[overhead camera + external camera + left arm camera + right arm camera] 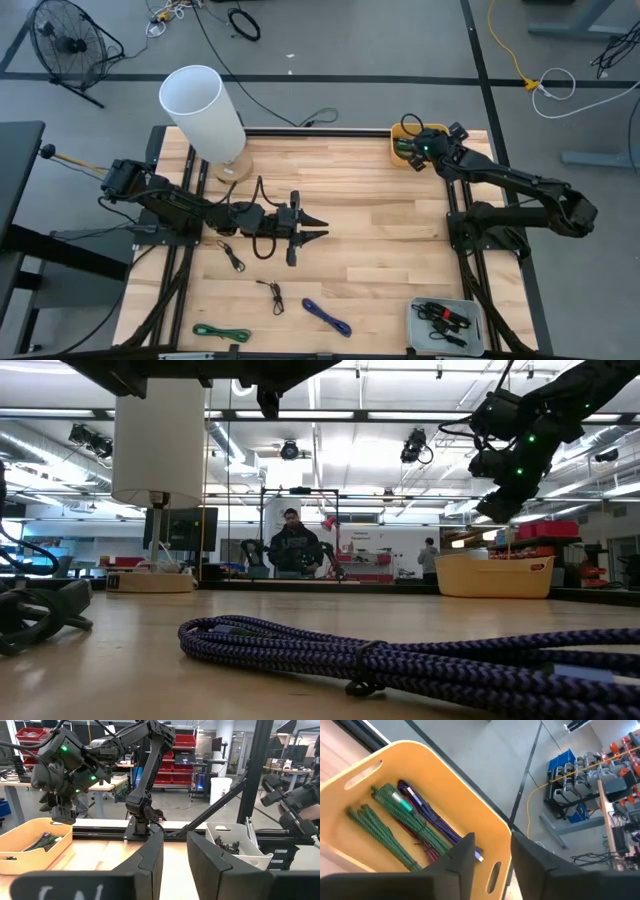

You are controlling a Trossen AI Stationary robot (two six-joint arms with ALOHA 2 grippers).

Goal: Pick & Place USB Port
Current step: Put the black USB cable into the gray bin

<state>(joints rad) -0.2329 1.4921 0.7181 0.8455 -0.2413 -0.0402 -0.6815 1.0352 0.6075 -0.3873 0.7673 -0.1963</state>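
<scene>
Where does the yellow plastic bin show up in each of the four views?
High view: yellow plastic bin at the table's far right corner, mostly under the right gripper.
Low view: right of centre, at the table's far edge.
Left wrist view: lower left.
Right wrist view: fills the left and centre, cables inside.
Shared landmark: the right gripper above it.

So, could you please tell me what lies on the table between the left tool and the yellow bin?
Nothing: in the high view, the stretch from the left tool to the yellow bin is bare wooden table; the right tool hovers over the bin.
</scene>
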